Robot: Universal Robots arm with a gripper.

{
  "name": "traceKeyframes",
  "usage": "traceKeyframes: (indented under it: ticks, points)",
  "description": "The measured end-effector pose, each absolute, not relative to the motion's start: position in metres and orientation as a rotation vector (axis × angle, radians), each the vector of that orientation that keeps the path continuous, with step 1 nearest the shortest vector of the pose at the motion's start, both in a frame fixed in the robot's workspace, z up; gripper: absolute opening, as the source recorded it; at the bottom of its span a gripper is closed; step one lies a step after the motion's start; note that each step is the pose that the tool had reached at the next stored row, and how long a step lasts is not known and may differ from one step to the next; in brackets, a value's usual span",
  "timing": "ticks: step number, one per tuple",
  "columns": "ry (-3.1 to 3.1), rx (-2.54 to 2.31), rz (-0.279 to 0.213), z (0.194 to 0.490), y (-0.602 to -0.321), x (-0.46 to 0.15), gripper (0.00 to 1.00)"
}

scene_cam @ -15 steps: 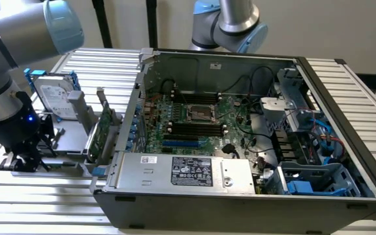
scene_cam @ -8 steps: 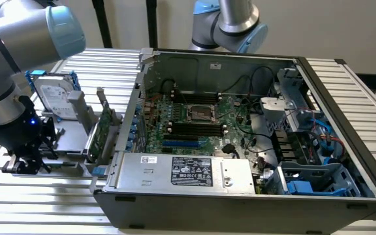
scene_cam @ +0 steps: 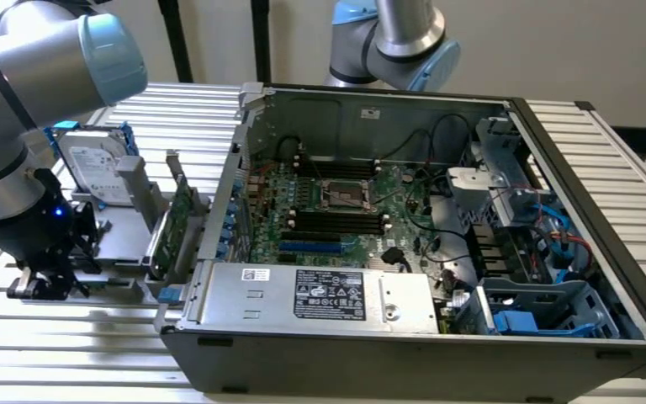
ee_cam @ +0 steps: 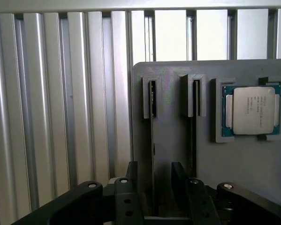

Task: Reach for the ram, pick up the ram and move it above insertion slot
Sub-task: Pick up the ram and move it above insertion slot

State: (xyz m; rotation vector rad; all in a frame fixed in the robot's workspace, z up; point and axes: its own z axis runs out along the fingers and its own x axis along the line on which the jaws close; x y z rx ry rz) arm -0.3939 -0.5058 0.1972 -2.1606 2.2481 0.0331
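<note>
— Where is the ram (ee_cam: pixel 152 136)?
— It stands on its thin edge in the gray holder (ee_cam: pixel 234 164), close to the holder's edge.
— And the hand (ee_cam: pixel 154 171)?
— Open, one finger (ee_cam: pixel 178 172) on each side, small gaps between.

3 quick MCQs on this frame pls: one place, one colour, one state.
1. Where is the CPU? A) recess in the grey holder B) on the power supply C) between the jaws
2. Rails on the hard drive: colour? A) red B) blue C) yellow
3. The jaws of the gripper? A) shut on the CPU B) shut, empty C) open, straddling the ram
Key: 1A, it lies framed in the holder; 2B, blue strips flank the drive; 3C, a gap shows each side of the edge-on stick.
</note>
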Motion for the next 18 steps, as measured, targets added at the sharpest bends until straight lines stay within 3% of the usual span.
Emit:
traceKeyframes:
  ticks: [7, 18]
  points:
    - [2.247, -2.162, 0.033, 0.1966, -0.5058, -0.3939, 0.15]
    - [2.245, -2.165, 0.034, 0.1965, -0.5057, -0.3939, 0.14]
